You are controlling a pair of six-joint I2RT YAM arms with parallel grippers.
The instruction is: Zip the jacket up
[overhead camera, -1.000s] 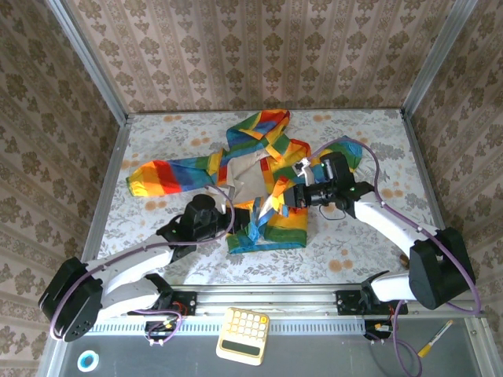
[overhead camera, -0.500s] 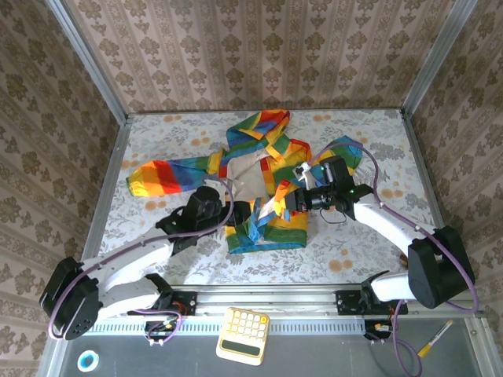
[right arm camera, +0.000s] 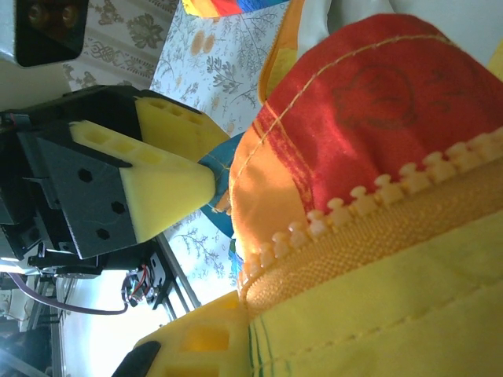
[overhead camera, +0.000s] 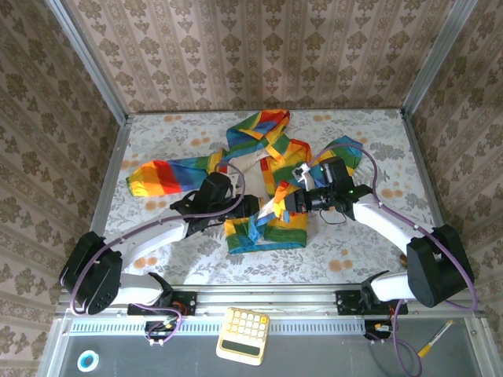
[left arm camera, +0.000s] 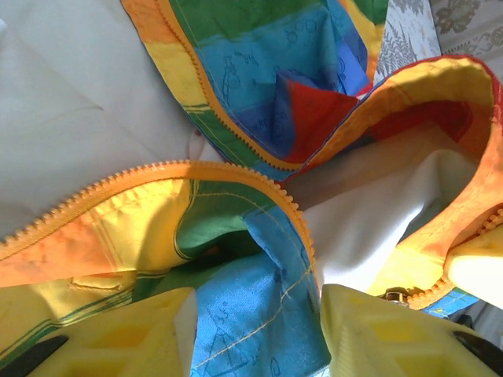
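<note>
The rainbow-striped jacket (overhead camera: 263, 169) lies open on the table with its beige lining up. My right gripper (overhead camera: 283, 202) is shut on the jacket's front edge. In the right wrist view the orange zipper teeth (right arm camera: 369, 200) and yellow fabric run across its lower finger (right arm camera: 206, 345). My left gripper (overhead camera: 253, 210) is at the opposite front edge, just left of the right one. Its yellow fingers (left arm camera: 134, 338) stand apart, and a blue fold of the jacket (left arm camera: 251, 314) with its orange zipper tape (left arm camera: 204, 169) lies between them. The left gripper's pad (right arm camera: 161, 184) is close by in the right wrist view.
One sleeve (overhead camera: 165, 177) stretches left across the patterned tablecloth (overhead camera: 354, 251). A cream calculator (overhead camera: 244, 335), a blue tape roll (overhead camera: 86, 360) and a yellow-handled tool (overhead camera: 435, 338) lie on the ledge in front of the arm bases. Papered walls close three sides.
My left arm has shifted slightly, keeping its gripper at the jacket's front edge beside the right gripper. The right gripper has stayed in place, keeping hold of the zipper edge.
</note>
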